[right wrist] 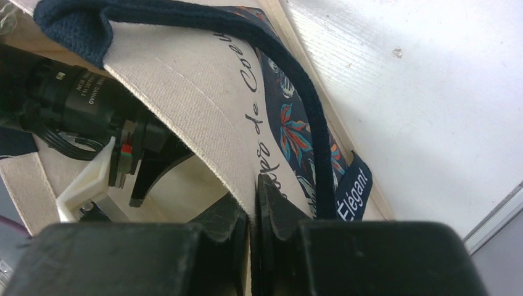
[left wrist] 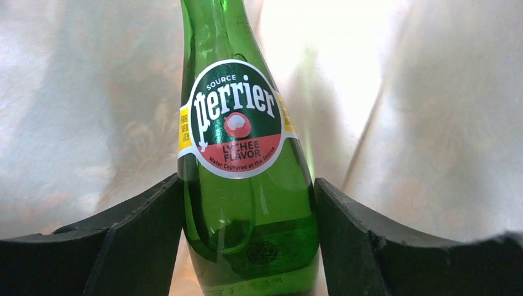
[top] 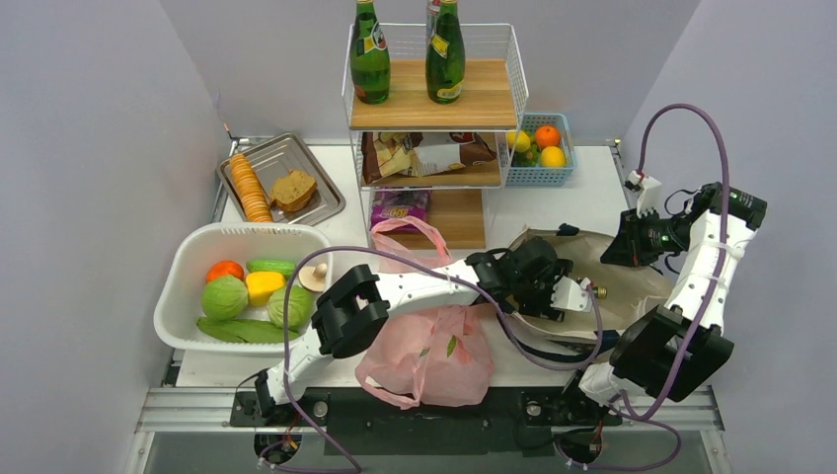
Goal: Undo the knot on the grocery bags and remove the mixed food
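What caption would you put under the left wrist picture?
Left gripper clamps the green Perrier bottle inside the canvas tote.

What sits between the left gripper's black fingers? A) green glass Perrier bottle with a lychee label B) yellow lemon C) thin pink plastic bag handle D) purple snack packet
A: the left wrist view shows the green glass Perrier bottle between the left gripper, whose two fingers lie against the bottle's sides.
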Controlling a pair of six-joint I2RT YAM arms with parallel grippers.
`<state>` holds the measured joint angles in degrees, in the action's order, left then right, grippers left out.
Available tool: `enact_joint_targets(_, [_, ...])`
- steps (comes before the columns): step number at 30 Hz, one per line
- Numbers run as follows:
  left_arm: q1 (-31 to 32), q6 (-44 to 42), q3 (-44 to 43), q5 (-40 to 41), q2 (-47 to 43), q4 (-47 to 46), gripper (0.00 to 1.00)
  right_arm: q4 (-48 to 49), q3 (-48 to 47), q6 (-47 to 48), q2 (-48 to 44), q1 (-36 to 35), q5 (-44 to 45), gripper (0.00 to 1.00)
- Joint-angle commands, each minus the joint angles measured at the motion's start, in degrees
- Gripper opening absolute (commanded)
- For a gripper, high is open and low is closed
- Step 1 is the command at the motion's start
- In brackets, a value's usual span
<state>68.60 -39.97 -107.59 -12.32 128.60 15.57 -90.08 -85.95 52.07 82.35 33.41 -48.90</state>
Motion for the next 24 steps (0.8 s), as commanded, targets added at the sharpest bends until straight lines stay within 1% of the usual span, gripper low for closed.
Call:
enact_joint_targets(1, [-0.48, 8.76, -7.04, 3.91, -7.26, -10.96, 0.0, 0.56, -2.98, 0.89, -0.17, 0.63, -0.16, 0.05])
enact_joint_targets(5, [-1.35, 14.4, -9.11, 3.91, -7.8, -9.73, 0.0, 0.91, -5.27, -0.65, 0.84, 1.18, 0.02, 0.06])
enact_joint_targets(7, [-2.58, 18.73, -8.64, 1.41, -9.18, -10.4, 0.0, 1.26, -6.81, -1.11, 1.58, 1.9, 0.53, 0.05])
enact_joint_targets(10, [-4.88, 27.48, -6.96, -4.13, -11.81, -13.92, 0.0, 1.31, -7.49, -0.95, 2.7, 3.32, 0.87, 0.05])
enact_joint_targets(12, [-5.59, 30.74, -6.84, -5.93, -12.77, -14.6, 0.0, 1.19, -7.78, -0.89, 3.2, 3.81, 0.84, 0.05])
enact_joint_targets(21, [-6.29, 33.57, -8.1, -6.85, -14.64, -13.57, 0.0, 1.07, -10.25, -2.97, 5.26, 5.93, 0.4, 0.08])
enact_joint_targets(24, [-7.2, 35.33, -7.74, -6.61, -14.94, -14.38, 0.0, 0.76, -10.78, -2.28, 5.87, 6.76, 1.53, 0.09])
